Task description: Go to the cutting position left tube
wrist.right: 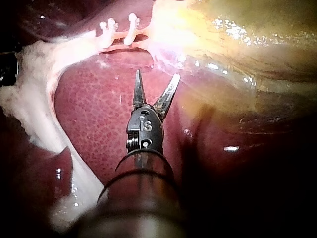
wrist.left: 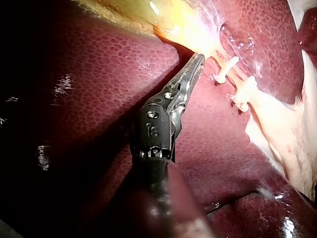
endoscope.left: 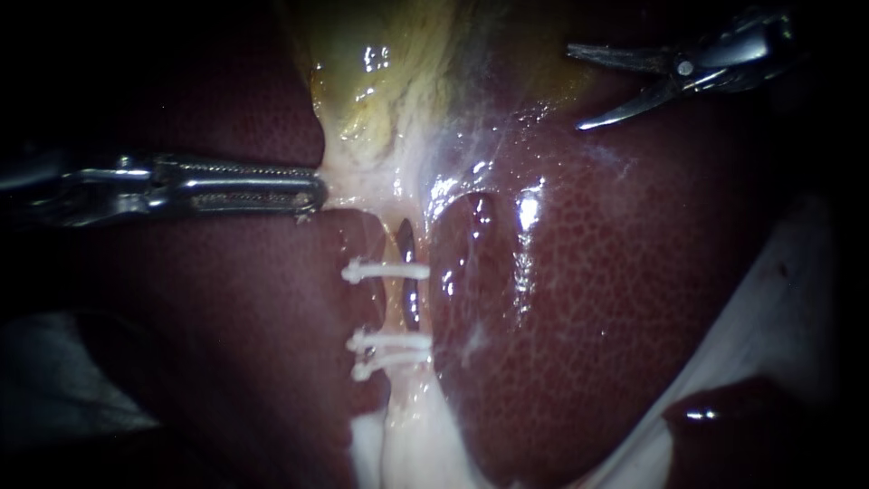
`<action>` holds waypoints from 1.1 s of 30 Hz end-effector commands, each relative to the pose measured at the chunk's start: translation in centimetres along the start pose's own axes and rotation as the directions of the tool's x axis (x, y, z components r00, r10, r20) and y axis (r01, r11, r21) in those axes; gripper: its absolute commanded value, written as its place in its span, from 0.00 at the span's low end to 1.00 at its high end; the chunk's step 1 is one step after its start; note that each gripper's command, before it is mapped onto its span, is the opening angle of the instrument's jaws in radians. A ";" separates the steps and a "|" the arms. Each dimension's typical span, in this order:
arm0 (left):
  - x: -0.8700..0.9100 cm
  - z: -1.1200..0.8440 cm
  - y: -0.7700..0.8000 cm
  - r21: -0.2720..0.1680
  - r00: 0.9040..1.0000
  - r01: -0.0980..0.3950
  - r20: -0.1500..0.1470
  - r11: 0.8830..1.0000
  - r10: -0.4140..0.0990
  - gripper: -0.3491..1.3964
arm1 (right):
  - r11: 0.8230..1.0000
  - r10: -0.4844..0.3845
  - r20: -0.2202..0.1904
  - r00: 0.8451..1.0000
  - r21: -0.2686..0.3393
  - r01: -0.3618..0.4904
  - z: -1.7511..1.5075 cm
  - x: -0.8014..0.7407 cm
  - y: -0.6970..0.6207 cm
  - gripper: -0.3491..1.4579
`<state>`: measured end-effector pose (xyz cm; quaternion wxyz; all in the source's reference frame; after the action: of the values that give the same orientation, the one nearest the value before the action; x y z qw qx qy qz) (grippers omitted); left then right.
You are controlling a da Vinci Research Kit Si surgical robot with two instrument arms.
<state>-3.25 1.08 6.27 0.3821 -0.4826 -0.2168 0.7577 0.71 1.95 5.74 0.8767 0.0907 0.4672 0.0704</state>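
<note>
Three risks noted. First, scoring the surface: the right instrument (endoscope.left: 575, 88), a slender steel shaft ending in two curved pointed blades, hung with its hand spread wide over the dark red, mottled liver (endoscope.left: 588, 299), well apart from the clipped site. Its way to the cut would cross that glistening surface, and open points carried low could scratch it.

Second, wrong target: the left tube (endoscope.left: 390, 306), a thin pale strand, ran just beside a darker second tube (endoscope.left: 411, 303), and three white plastic clips (endoscope.left: 387, 270) crossed both. Blades spread this wide could, in our judgement, take in both strands, or close on a clip instead of between clips.

Third, lost tension: the left instrument (endoscope.left: 312, 190), with long serrated steel jaws, had its hand pressed together. As far as we could see, it was pinching the edge of the pale band of tissue (endoscope.left: 362, 186) under the yellow-green gallbladder (endoscope.left: 380, 72). If that hold slipped, we expected the tubes to slacken and shift.

The left tube lay in the cleft between the liver lobes, below the gallbladder. It looked taut and straight, with one clip nearer the gallbladder and two close together farther off. The bare stretch between them looked short, and we judged it the place to cut.
</note>
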 end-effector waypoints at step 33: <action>0.29 -0.55 0.17 0.018 1.000 0.021 -0.016 1.000 -0.021 0.00 | 0.909 0.137 0.035 0.990 0.393 -0.140 1.46 0.04 -1.55 0.92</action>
<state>-2.89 1.18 5.74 0.3960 -0.4827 -0.2122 0.7517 2.05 0.28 6.22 0.8336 0.3034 0.4600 0.0389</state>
